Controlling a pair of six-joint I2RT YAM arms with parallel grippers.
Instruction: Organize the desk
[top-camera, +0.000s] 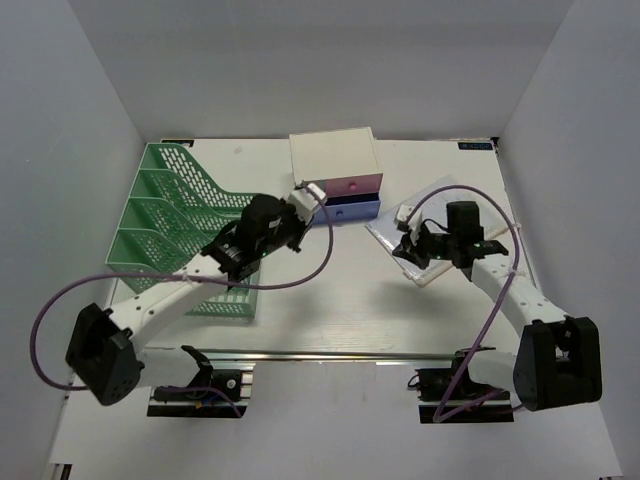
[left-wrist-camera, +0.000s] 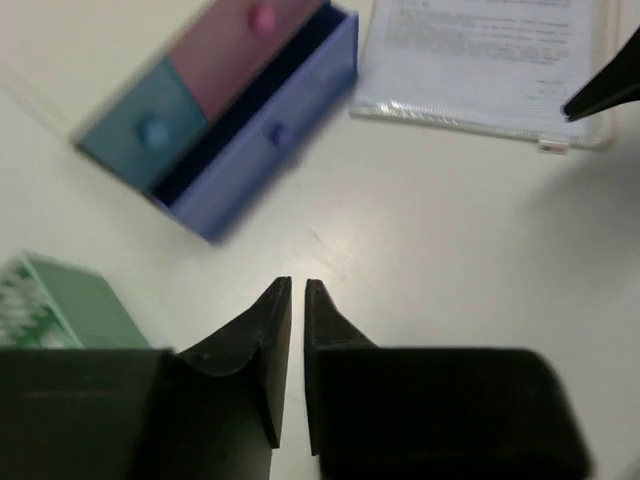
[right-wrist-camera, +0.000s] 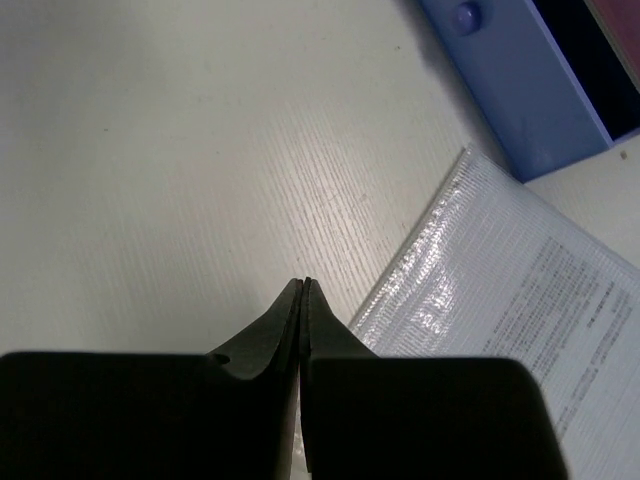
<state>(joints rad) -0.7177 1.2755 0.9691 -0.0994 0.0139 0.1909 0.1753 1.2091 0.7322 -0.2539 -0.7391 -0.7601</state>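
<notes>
The off-white desk (top-camera: 340, 300) holds a white drawer box (top-camera: 333, 155) at the back centre, its blue lower drawer (left-wrist-camera: 270, 150) pulled partly out under the pink one (left-wrist-camera: 235, 50). A clear pouch with a printed sheet (top-camera: 425, 202) lies to its right. My left gripper (top-camera: 300, 205) hovers in front of the box, its jaws nearly together and empty over bare desk (left-wrist-camera: 297, 285). My right gripper (top-camera: 403, 250) is shut and empty at the pouch's left edge (right-wrist-camera: 305, 283); the pouch (right-wrist-camera: 500, 290) lies just right of its tips.
A green mesh file rack (top-camera: 185, 230) stands along the left side, beside my left arm. A metal rail (top-camera: 330, 352) runs along the front edge. Grey walls close in the back and both sides.
</notes>
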